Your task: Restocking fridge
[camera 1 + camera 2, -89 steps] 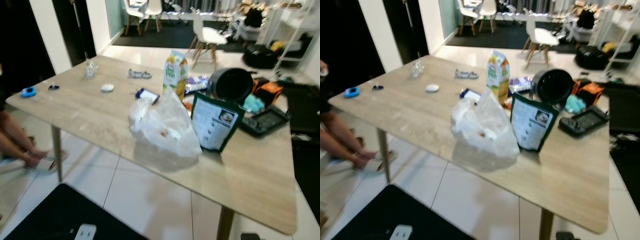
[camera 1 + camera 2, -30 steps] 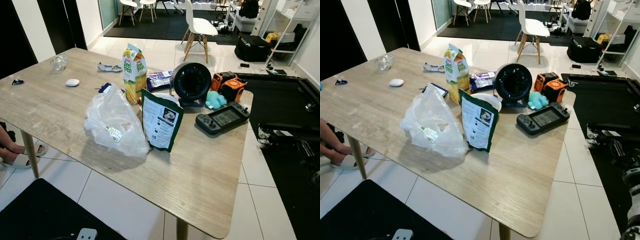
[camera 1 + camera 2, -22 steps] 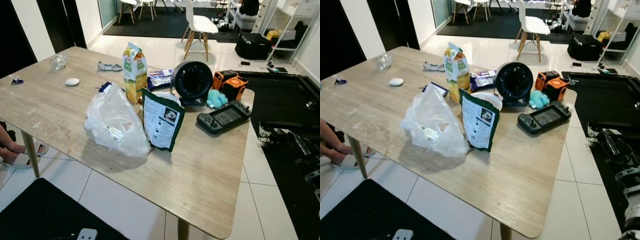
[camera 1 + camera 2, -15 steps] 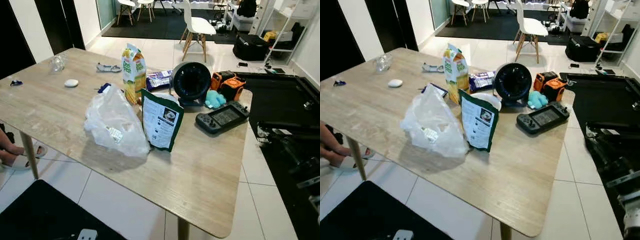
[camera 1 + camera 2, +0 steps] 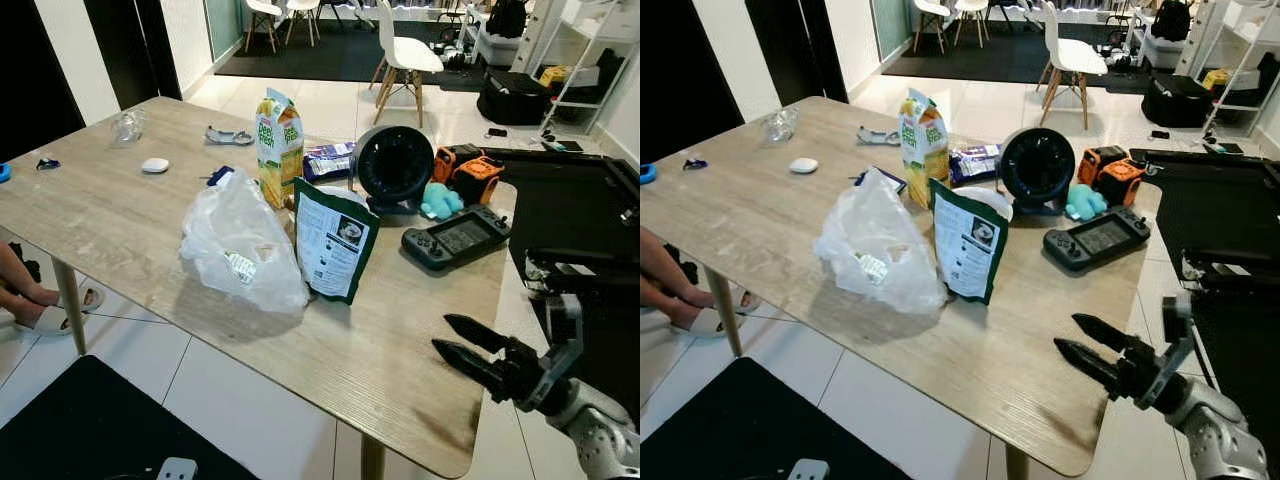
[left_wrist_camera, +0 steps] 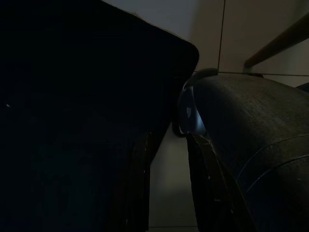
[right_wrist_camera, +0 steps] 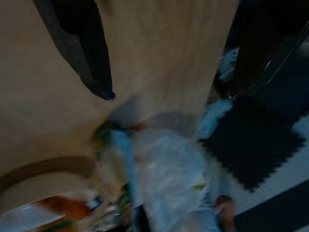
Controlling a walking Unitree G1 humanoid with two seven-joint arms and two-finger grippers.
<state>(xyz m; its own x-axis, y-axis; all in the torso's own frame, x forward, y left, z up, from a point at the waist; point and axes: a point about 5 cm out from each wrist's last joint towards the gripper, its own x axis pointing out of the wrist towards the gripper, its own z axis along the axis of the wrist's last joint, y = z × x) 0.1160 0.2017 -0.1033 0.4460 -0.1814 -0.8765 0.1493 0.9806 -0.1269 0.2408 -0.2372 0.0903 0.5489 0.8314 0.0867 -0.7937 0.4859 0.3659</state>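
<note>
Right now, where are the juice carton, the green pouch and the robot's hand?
juice carton (image 5: 279,148): left eye view, front face.
green pouch (image 5: 333,245): left eye view, white label.
right hand (image 5: 456,346): left eye view, between its fingertips.

Pale wood-grain table (image 5: 130,215). On it: translucent white plastic bag (image 5: 243,250); dark green pouch (image 5: 333,243), white label; yellow-green juice carton (image 5: 279,147); black round fan (image 5: 394,166); orange-black case (image 5: 468,177).

black fan (image 5: 391,167), game console (image 5: 457,238), white chair (image 5: 406,54)

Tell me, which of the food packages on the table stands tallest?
The yellow-and-green juice carton, upright behind the plastic bag; the dark green pouch beside it is shorter.
</note>
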